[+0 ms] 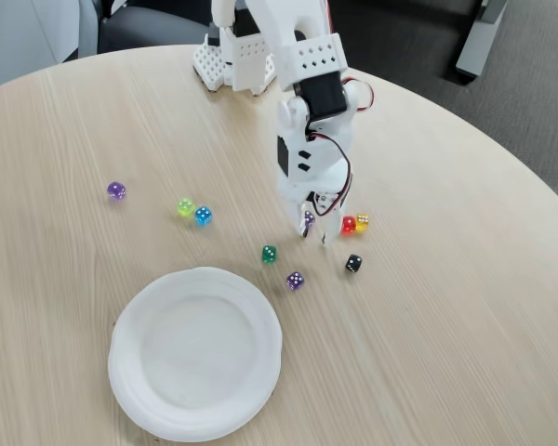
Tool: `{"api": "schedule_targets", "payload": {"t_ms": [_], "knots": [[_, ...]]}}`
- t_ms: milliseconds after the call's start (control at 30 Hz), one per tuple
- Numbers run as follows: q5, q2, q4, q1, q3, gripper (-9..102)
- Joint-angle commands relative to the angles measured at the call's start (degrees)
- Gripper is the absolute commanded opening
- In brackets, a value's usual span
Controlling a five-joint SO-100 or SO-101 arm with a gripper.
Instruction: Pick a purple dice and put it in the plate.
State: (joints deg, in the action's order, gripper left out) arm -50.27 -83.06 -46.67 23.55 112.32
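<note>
Your gripper (313, 229) is part open at the purple dice (308, 219), just above the table (465, 307) (beside red die (348, 224)). The plate (135, 372) sits lower left, well apart; 1 twin purple die (295, 280) lies between.

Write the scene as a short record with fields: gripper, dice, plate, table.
gripper: low over the table, fingers around a purple die; whether it is lifted, I cannot tell
other purple dice: light one near the plate rim; darker round one far left
other dice: green, blue, lime, red, yellow, black
plate: white, no die in it, at the near edge
table: round, light wood
</note>
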Motion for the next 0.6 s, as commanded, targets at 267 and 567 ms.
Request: {"api": "schedule_targets", "payload": {"t_ms": [267, 567], "knots": [[0.09, -0.88, -2.46, -0.18, 0.09, 14], [0.53, -0.97, -16.26, -0.18, -0.53, 16]]}}
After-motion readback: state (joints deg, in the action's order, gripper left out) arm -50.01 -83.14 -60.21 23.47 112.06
